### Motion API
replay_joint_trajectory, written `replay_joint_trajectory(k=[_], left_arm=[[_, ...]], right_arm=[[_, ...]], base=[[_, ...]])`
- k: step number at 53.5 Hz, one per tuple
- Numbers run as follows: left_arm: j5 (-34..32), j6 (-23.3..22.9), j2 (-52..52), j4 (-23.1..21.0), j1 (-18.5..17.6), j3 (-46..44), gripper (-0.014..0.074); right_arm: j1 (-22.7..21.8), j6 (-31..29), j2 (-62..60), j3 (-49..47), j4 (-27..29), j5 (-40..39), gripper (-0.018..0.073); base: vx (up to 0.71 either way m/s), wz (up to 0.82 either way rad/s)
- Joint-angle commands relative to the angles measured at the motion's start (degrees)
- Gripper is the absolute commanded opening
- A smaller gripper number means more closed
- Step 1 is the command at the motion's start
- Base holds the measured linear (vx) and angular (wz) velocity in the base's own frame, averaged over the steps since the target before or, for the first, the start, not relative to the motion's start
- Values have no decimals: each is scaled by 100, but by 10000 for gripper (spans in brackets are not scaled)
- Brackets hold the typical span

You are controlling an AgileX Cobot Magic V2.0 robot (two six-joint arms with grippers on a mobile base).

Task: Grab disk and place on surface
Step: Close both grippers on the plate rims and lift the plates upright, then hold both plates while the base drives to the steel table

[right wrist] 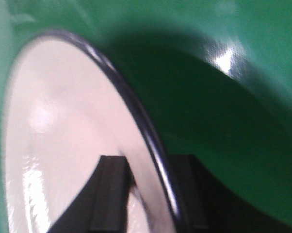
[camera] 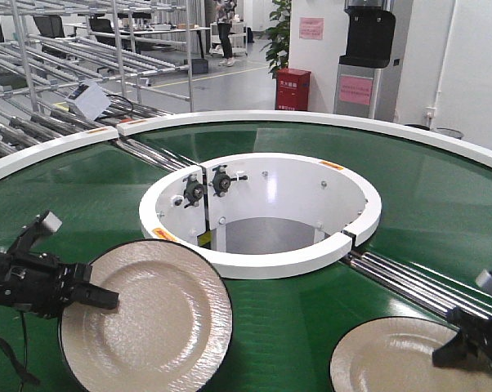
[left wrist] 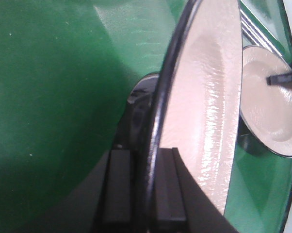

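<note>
Two cream disks with black rims are held over the green conveyor belt point(camera: 311, 327). My left gripper point(camera: 109, 299) point(left wrist: 143, 154) is shut on the left edge of the larger disk point(camera: 148, 318) point(left wrist: 204, 107), whose black underside shows above its shadow on the belt. At the lower right, my right gripper point(camera: 444, 356) point(right wrist: 151, 162) is shut on the rim of the second disk point(camera: 393, 363) point(right wrist: 63, 136) point(left wrist: 267, 102). One finger is over its face and one outside. The surface is in view.
A white inner ring point(camera: 262, 263) surrounds the belt's central hole. Steel rollers point(camera: 409, 282) cross the belt at the right and back left. The white outer rim point(camera: 50, 151) borders it. Metal racks point(camera: 74, 49) and a red box point(camera: 292, 88) stand behind.
</note>
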Motion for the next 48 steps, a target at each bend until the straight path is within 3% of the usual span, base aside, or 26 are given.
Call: replay_joint_trajectory(k=[1,17,28,34,48], left_arm=[[194,-144,-368,-695,-28,-206,-8],[236,-680,-584,-935,-28,-206,-8],[540,-760,-919,-1614,-28,-206,-8],[554,-972,-1097,-1635,-28,-206,-8],[538,-973,-1354,-1663,-28,-206,-8]], right_arm=[[-14,-62,-444,-99,269,125,-15],[-260,-62,-1514,-99,2085,669,-9],[-253,130,-2185,-99,2463,813,-9],[-253,185,-2486,-99,2504,791,-9],[-253,174,-2844,-99,2512,800,-9]], base=[[0,0],[0,0],[0,0],[0,0],[0,0]])
